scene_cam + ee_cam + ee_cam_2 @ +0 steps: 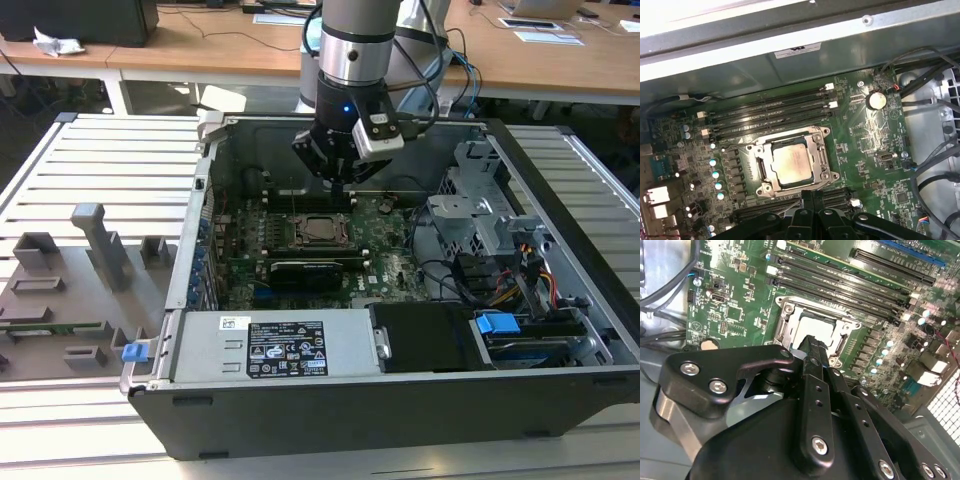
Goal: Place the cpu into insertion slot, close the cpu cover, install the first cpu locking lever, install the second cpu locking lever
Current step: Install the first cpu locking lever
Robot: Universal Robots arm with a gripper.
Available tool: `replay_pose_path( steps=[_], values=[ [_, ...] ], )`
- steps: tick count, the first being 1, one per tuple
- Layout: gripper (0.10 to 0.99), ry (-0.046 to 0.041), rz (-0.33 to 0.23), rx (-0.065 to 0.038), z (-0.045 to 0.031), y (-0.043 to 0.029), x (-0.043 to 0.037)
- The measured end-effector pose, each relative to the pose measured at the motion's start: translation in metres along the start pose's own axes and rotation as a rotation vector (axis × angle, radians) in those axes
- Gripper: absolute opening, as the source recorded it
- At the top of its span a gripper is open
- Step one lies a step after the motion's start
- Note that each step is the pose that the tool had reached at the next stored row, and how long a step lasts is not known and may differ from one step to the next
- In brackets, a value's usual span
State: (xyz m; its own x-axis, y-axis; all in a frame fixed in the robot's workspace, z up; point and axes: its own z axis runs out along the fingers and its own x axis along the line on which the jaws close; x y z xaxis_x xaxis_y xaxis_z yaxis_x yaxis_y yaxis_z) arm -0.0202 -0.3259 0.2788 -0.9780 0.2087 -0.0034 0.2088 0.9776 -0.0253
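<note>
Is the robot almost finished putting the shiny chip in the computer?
Nearly, it seems. The cpu already lies in the insertion slot, with the cpu cover flat around it. The pincer is shut and empty, hovering close by. I cannot make out whether the locking levers are latched.

The cpu [792, 165] sits in the insertion slot [761, 170] on the motherboard [865, 150], with the cpu cover [822, 160] lying flat around it. In the exterior view, the long card [305, 270] lies just before the socket, and the gripper [340, 181] hangs above the board just behind it.
</note>
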Motion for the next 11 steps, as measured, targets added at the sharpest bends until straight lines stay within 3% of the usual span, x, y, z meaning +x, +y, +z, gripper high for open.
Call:
replay_pose_path(
  steps=[11],
  values=[
    [0.11,-0.0025,-0.097,0.0,0.0,0.0,0.0]
  ],
)
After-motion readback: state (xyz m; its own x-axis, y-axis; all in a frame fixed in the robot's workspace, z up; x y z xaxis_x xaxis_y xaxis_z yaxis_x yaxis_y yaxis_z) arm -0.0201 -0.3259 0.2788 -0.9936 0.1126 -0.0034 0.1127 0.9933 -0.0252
